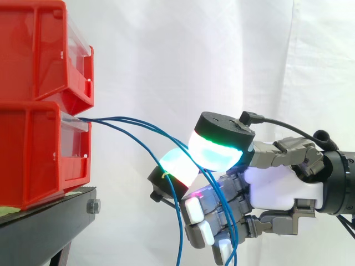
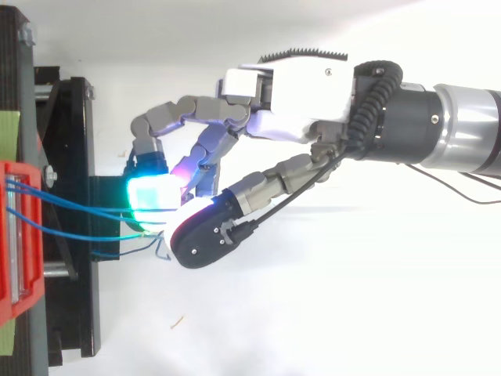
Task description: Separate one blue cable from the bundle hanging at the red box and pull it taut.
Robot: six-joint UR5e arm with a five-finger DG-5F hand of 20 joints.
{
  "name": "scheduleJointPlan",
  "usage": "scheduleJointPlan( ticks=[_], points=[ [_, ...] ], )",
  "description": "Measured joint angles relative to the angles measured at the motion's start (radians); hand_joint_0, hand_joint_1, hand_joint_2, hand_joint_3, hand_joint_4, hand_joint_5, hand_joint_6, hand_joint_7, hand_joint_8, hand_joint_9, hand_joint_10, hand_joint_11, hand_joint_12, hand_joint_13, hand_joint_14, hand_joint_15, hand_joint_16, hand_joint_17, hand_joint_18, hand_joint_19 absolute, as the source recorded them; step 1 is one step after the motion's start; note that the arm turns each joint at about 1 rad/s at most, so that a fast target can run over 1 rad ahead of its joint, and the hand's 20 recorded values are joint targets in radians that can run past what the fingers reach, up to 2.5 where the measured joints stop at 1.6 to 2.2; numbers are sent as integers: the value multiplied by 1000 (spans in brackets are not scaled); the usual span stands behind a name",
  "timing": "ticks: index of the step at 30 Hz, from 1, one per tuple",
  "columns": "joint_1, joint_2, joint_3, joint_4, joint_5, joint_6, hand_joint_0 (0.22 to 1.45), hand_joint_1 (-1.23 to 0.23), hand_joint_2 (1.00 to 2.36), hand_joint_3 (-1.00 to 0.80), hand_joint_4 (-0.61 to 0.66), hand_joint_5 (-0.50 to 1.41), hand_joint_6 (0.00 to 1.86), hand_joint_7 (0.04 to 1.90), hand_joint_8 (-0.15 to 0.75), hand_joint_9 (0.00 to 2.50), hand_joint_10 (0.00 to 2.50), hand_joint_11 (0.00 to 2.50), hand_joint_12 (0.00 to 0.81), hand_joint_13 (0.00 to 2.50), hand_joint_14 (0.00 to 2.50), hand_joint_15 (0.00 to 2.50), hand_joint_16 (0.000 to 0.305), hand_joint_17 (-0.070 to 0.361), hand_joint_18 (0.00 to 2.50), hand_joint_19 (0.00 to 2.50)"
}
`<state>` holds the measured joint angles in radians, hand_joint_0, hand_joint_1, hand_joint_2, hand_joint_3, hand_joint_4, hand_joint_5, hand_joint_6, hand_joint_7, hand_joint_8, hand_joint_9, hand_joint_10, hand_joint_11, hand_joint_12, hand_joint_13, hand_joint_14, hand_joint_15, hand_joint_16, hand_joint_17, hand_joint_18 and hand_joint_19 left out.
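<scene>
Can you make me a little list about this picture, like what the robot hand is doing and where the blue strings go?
Hand: reaches in from the right, glowing pads pinched on the blue cables
Blue cables: come out of the lower red bin, curve across to the hand, then hang down
Red bins: two, stacked on a black stand
Behind: white curtain

Side view: red bins (image 1: 39, 83) wall off 9 o'clock of hand (image 1: 277, 185), with black stand (image 1: 44, 227) below at 8. Blue cables (image 1: 119, 117) cross gap from lower bin front to hand, pinched there, then hang toward 6, fouling room under fingers. Open at 12, white curtain (image 1: 166, 50) behind. Top view: bare room at 6 of hand.
</scene>
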<state>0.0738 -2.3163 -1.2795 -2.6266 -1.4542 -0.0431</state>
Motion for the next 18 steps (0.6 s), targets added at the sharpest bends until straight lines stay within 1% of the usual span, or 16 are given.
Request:
scheduleJointPlan(
  ticks=[2, 5, 7, 18],
  points=[
    [1, 0, 0, 0, 0, 0, 647, -638, 1018, -193, 211, -62, 500, 1575, 287, 852, 16, 574, 334, 804, 21, 890, 39, 87, 978, 656],
    [1, 0, 0, 0, 2, 0, 664, -619, 1017, -163, 233, -66, 501, 1505, 286, 854, 14, 566, 337, 801, 19, 885, 39, 89, 981, 657],
    [2, 0, 0, 1, 4, 0, 666, -613, 1017, -160, 221, -69, 502, 1466, 287, 855, 15, 563, 335, 799, 19, 882, 40, 89, 980, 657],
    [4, -1, 0, -1, 6, 0, 676, -561, 1016, -160, 212, -71, 502, 1406, 293, 856, 15, 555, 330, 787, 19, 860, 40, 90, 955, 657]
  ],
)
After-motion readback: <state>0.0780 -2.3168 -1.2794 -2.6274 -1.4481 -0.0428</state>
